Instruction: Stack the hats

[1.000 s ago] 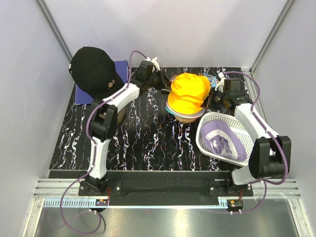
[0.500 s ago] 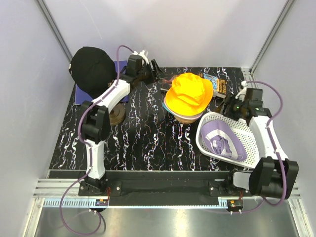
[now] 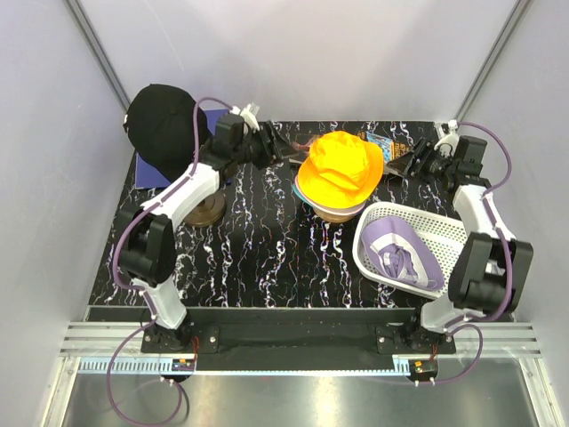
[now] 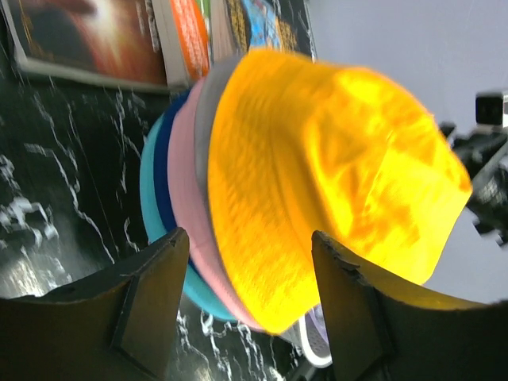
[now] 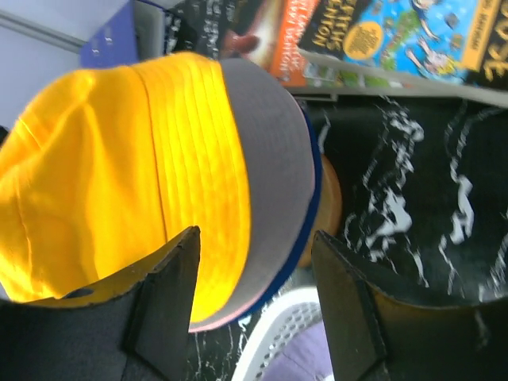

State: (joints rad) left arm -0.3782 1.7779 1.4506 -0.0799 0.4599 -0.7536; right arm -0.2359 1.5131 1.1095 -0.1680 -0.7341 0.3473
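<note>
An orange bucket hat (image 3: 339,167) tops a stack of hats at the back middle. Teal, blue, pink and grey brims (image 4: 178,178) show under it. The stack rests on a round wooden stand (image 5: 329,208). My left gripper (image 3: 289,149) is open just left of the stack, touching nothing, and the orange hat (image 4: 333,175) shows beyond its fingers. My right gripper (image 3: 407,165) is open just right of the stack and also holds nothing, facing the orange hat (image 5: 119,175). A lavender hat (image 3: 400,251) lies in the white basket (image 3: 378,218). A black baseball cap (image 3: 162,123) sits raised at the back left.
Books (image 3: 384,145) lie along the back edge behind the stack. A blue flat object (image 3: 218,124) lies by the black cap. A second round wooden base (image 3: 206,210) stands on the left. Grey walls close in the black marbled table (image 3: 258,258) on three sides.
Both grippers have opened and let go of the orange hat's brim. The left has drawn back to the left, the right to the back right. The orange hat stays on the stack.
</note>
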